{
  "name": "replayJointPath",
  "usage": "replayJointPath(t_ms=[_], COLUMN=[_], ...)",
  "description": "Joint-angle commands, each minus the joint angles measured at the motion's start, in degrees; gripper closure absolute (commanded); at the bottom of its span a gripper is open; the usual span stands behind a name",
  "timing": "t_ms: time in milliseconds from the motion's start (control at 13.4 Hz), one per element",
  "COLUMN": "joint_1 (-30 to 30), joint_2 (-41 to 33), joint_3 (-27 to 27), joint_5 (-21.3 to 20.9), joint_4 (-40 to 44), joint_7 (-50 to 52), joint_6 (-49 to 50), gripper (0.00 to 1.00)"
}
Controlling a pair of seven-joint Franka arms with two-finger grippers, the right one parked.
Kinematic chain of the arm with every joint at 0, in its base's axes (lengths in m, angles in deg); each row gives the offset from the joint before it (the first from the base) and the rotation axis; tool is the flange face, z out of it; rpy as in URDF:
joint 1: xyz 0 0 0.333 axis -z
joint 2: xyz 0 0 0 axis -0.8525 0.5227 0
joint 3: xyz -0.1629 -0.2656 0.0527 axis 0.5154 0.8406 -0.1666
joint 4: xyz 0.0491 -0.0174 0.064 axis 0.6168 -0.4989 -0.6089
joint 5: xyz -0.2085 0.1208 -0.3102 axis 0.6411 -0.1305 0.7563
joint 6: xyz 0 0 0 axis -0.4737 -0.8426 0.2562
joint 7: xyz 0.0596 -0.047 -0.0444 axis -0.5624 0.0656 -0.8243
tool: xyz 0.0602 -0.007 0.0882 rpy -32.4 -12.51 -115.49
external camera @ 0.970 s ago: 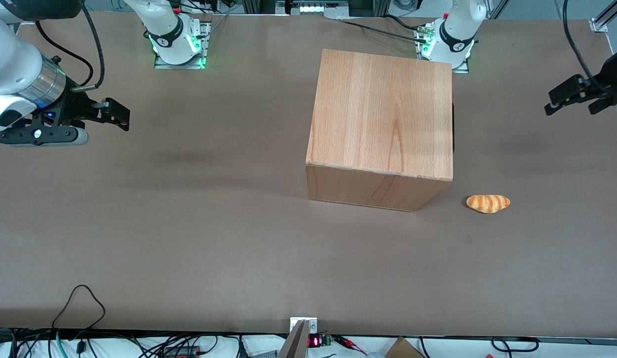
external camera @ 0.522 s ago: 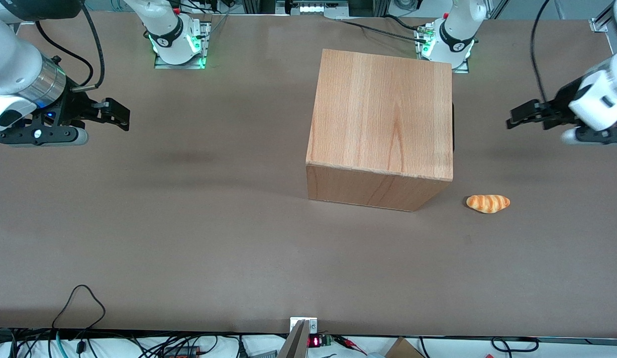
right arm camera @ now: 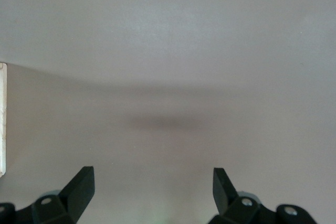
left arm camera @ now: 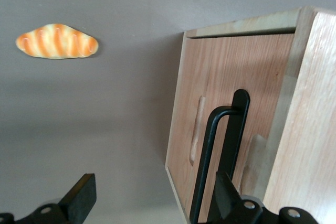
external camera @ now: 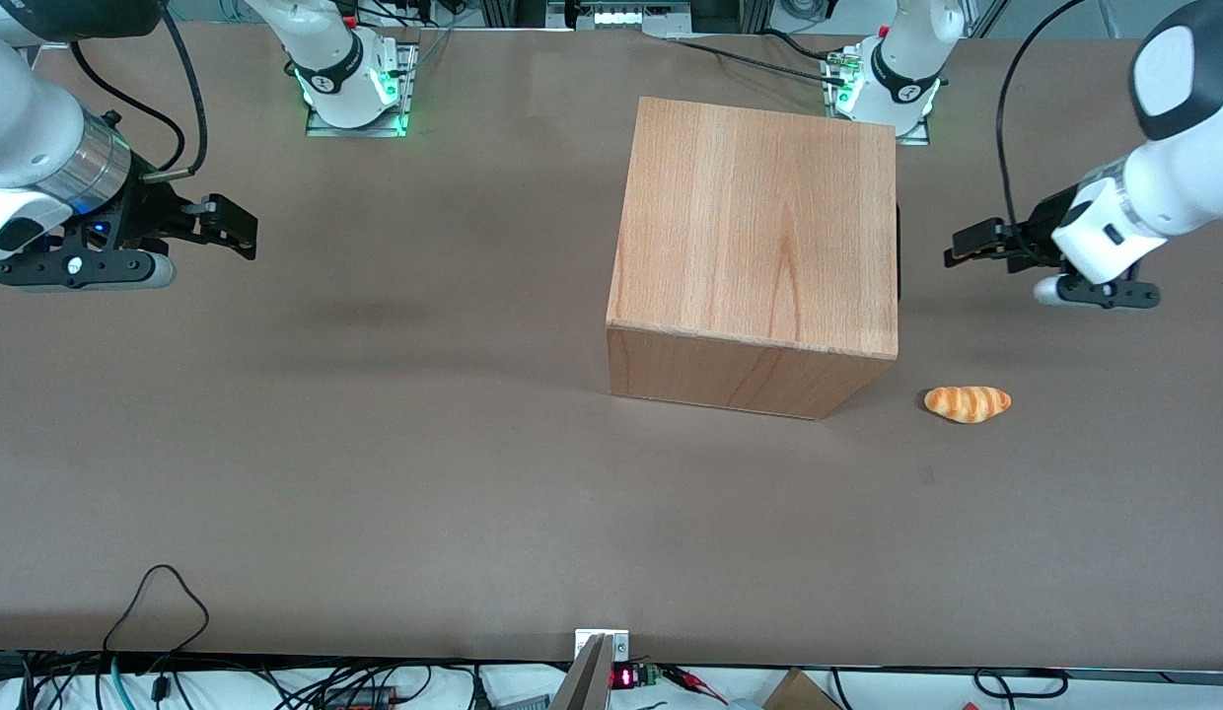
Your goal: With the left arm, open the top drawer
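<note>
From the front, the big plain light-wood cabinet box (external camera: 755,251) sits a bit toward the working arm's end of the brown table (external camera: 375,463), and the glossy white left arm (external camera: 1154,168) has its small black two-finger gripper (external camera: 967,245) hanging level with the box's drawer face, at about 3 o'clock from the box, near it but not touching. You can't really see the drawer from here, only a thin dark sliver at the box's edge facing the gripper. A little striped orange-and-cream bread roll (external camera: 967,403) lies on the table at roughly 6 o'clock from the gripper, nearer the camera, out of the way. Over to the left wrist view: here the flat wooden front of the top drawer (left arm camera: 231,124) is on the right of the frame with its slim black bar handle (left arm camera: 220,150), and it looks fully shut, flush in the cabinet. The gripper's fingers (left arm camera: 79,195) are spread wide, and one of them is about in line with the handle, not around it yet. The bread roll shows off to one side on bare table. The right wrist view is just plain table, a pale sliver of the box at the left edge and the parked arm's own fingers, nothing useful. So I'd say this is the approach step, drawer untouched. Next it needs to ease in so the bar sits between the fingers, close on it, then pull straight out.
</note>
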Motion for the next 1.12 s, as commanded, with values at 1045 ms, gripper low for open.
replayJointPath(t_ms=[1045], joint_1=[0.0], joint_2=[0.0], joint_3=[3.0], joint_5=[2.4], joint_4=[-8.1], joint_7=[-4.0], joint_6=[-7.1], gripper=[0.00])
